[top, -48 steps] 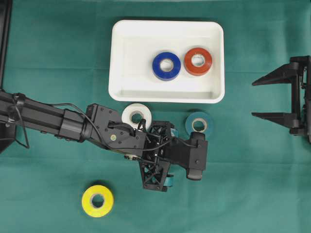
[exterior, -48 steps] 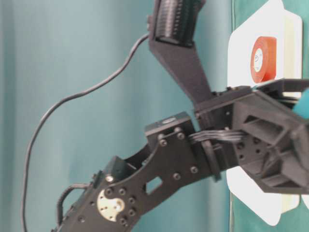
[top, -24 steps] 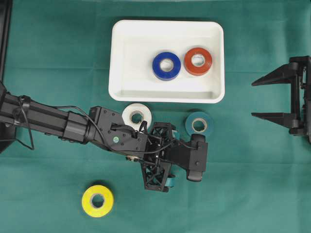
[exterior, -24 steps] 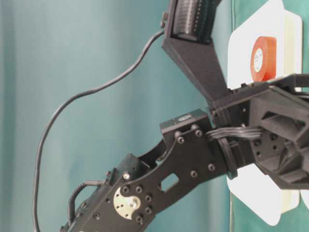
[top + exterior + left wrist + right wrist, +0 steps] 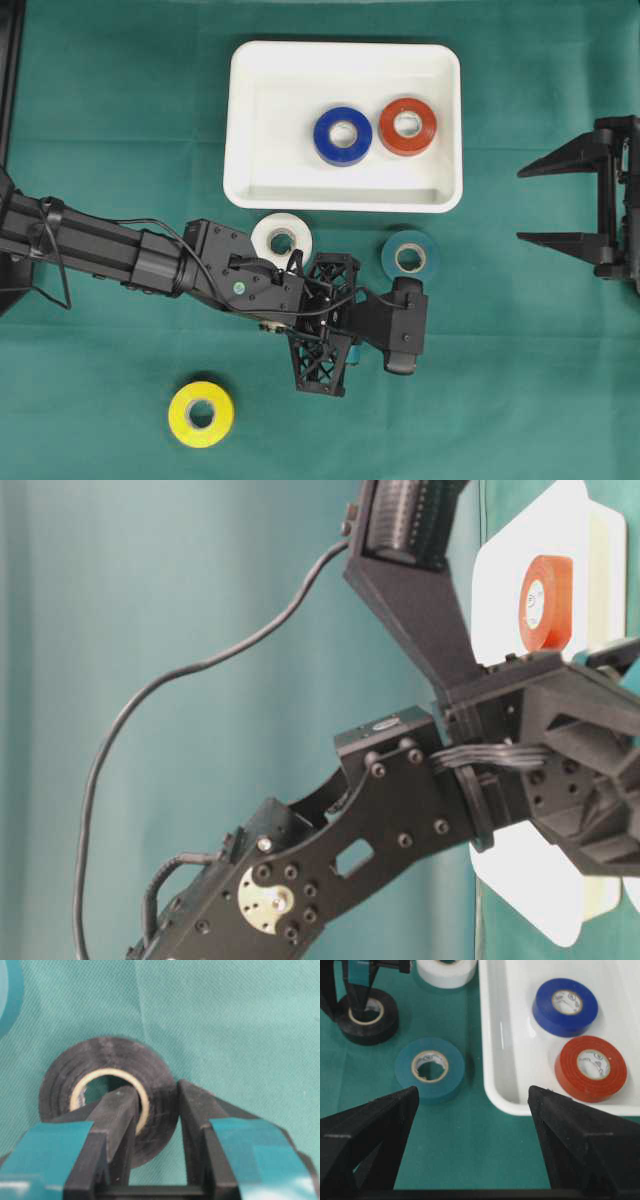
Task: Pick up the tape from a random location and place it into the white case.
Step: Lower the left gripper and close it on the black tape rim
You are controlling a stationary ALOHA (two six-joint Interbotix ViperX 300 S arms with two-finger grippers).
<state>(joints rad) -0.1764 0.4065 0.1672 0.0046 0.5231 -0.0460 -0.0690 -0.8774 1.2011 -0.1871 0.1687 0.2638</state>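
A black tape roll [image 5: 107,1052] lies flat on the green cloth. My left gripper [image 5: 155,1092] is shut on its wall, one finger inside the core and the other against the outside. From overhead the left gripper [image 5: 335,345] covers that roll. The white case [image 5: 232,120] sits at the top middle and holds a blue roll [image 5: 342,135] and a red roll [image 5: 407,126]. At the right edge my right gripper [image 5: 522,205] hangs open and empty. In its wrist view the right gripper [image 5: 472,1092] faces the case's near corner [image 5: 492,1080].
A white roll [image 5: 270,228] lies just below the case, partly under the left arm. To its right is a teal roll [image 5: 390,262], and a yellow roll [image 5: 180,415] sits at the lower left. The left arm stretches in from the left edge.
The left gripper's jaws have closed from wide open onto the black roll's wall. The left arm shifted slightly earlier in the second. The right arm has not moved.
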